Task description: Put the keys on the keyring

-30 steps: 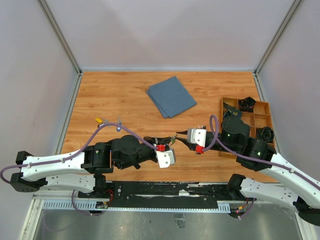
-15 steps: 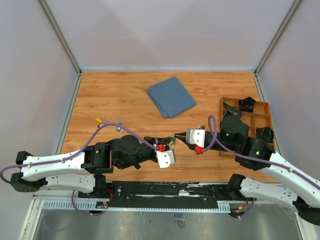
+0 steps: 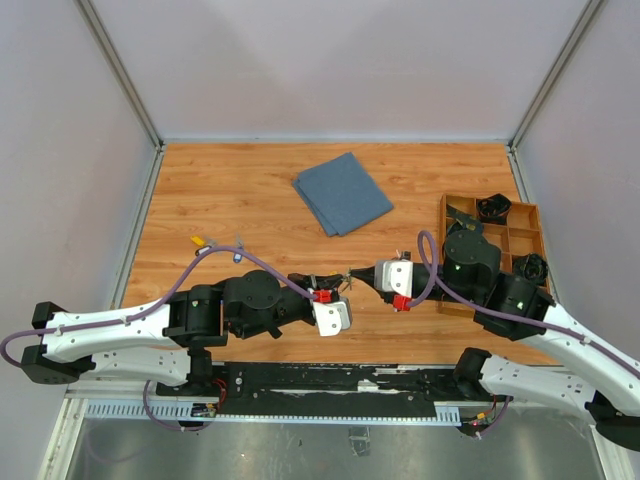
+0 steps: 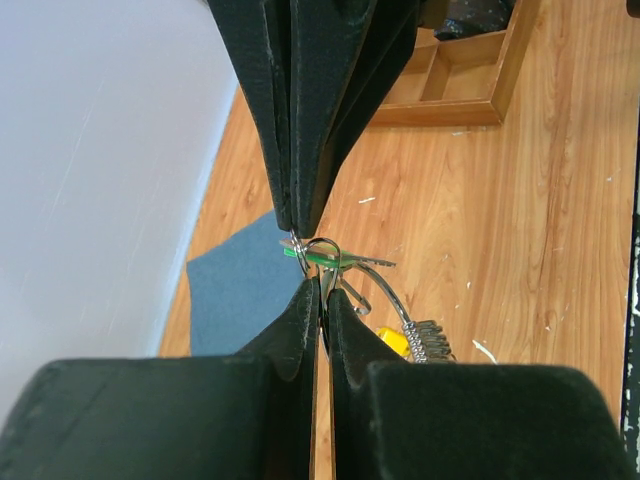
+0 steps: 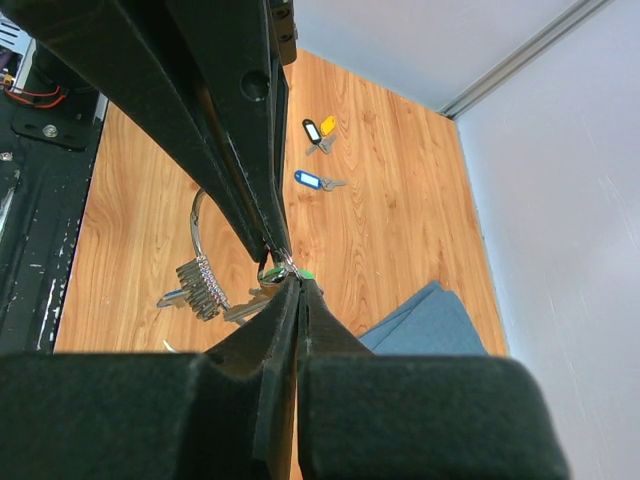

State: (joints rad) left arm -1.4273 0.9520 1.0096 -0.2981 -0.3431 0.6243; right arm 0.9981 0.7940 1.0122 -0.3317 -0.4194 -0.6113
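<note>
The left fingers [image 4: 290,345] clench the keyring [image 4: 420,335]; the right fingers [image 5: 268,370] pinch the green-tagged key [image 4: 298,255]. Left on the table [image 3: 240,190] lie other keys [image 5: 308,180].

The keyring [image 4: 385,292] is a thin silver wire loop with a short beaded chain bit [image 4: 428,340]. It is held clear of the tabletop, its wire pinched in the closed jaws of the left gripper [image 4: 322,290]. The right gripper [image 5: 298,285], jaws closed too, meets it tip to tip. A green-tagged key [image 4: 300,255] sits right at that meeting point, and a yellow-tagged key [image 4: 392,342] shows just beside the chain bit. Whether either is threaded on cannot be told. Three more keys lie flat on the tabletop, well apart from the ring at 9 o'clock seen from above. The dark-tagged key [image 5: 312,130] touches the orange-tagged key [image 5: 327,125], and the blue-tagged key [image 5: 308,179] lies near them.
</note>
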